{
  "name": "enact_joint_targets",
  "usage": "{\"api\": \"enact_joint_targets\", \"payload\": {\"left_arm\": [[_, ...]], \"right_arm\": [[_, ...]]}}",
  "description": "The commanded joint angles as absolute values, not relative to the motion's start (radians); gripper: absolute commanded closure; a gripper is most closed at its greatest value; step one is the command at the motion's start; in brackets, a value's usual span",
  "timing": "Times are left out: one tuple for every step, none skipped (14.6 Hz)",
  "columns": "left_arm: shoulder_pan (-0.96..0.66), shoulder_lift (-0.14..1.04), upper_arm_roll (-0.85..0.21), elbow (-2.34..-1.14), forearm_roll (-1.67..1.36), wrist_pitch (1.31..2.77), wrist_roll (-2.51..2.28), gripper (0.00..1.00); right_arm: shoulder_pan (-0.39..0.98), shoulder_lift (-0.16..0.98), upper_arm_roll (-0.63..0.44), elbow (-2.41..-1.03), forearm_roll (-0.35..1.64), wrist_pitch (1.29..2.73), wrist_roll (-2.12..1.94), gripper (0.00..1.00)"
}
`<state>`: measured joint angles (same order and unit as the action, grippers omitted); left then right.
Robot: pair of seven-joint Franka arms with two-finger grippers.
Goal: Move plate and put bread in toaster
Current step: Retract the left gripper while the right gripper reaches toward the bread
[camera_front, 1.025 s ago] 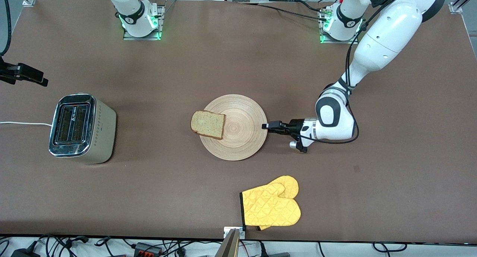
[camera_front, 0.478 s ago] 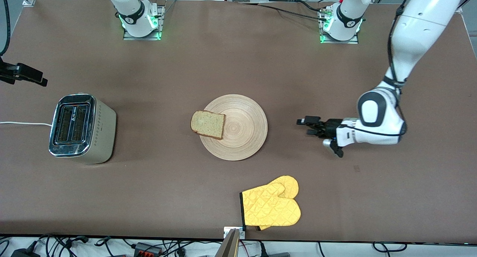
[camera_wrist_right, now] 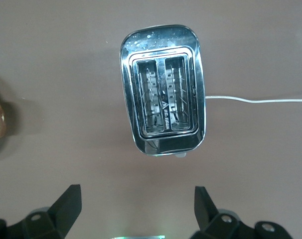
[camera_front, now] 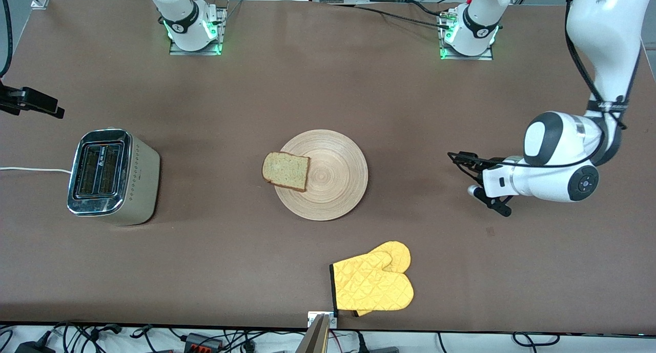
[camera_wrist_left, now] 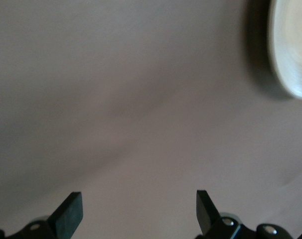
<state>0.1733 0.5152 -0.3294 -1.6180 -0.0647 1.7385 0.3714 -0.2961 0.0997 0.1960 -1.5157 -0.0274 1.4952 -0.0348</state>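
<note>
While the squarish brown bread slice (camera_front: 285, 170) overhangs the round tan wooden plate (camera_front: 328, 174), a snatch by the spread-jawed, empty right gripper (camera_wrist_right: 136, 209), high over the chrome two-slot toaster (camera_front: 110, 176), could tip it off; left gripper (camera_front: 464, 161), jaws apart, pulls away from the plate

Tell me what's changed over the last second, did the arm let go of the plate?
Yes. The left gripper released the plate rim, opened, and pulled back toward the left arm's end of the table; it is now over bare table, empty. The plate, the bread on its edge, the toaster and the yellow oven mitt have not moved. The right gripper waits open above the toaster.
</note>
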Motion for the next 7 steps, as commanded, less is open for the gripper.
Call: {"api": "enact_joint_targets", "payload": {"left_arm": [[0.123, 0.474, -0.342, -1.519, 0.073, 1.582, 0.275, 0.0], [0.103, 0.451, -0.344, -1.497, 0.099, 1.521, 0.252, 0.0], [0.089, 0.422, -0.344, -1.477, 0.119, 1.466, 0.233, 0.0], [0.071, 0.39, -0.344, -1.445, 0.142, 1.406, 0.204, 0.0], [0.042, 0.376, -0.344, -1.401, 0.161, 1.344, 0.16, 0.0], [0.013, 0.377, -0.339, -1.343, 0.157, 1.259, 0.112, 0.0], [-0.003, 0.382, -0.331, -1.295, 0.153, 1.203, 0.065, 0.0]], "right_arm": [[-0.273, 0.138, 0.213, -1.508, -0.015, 1.479, -0.017, 0.0], [-0.244, 0.143, 0.212, -1.503, -0.031, 1.492, -0.02, 0.0], [-0.233, 0.152, 0.21, -1.5, -0.031, 1.493, -0.011, 0.0], [-0.233, 0.164, 0.21, -1.502, -0.022, 1.496, -0.008, 0.0], [-0.233, 0.166, 0.21, -1.502, -0.018, 1.509, -0.021, 0.0], [-0.232, 0.167, 0.21, -1.502, -0.015, 1.506, -0.023, 0.0], [-0.23, 0.169, 0.212, -1.502, -0.014, 1.502, -0.025, 0.0]]}}
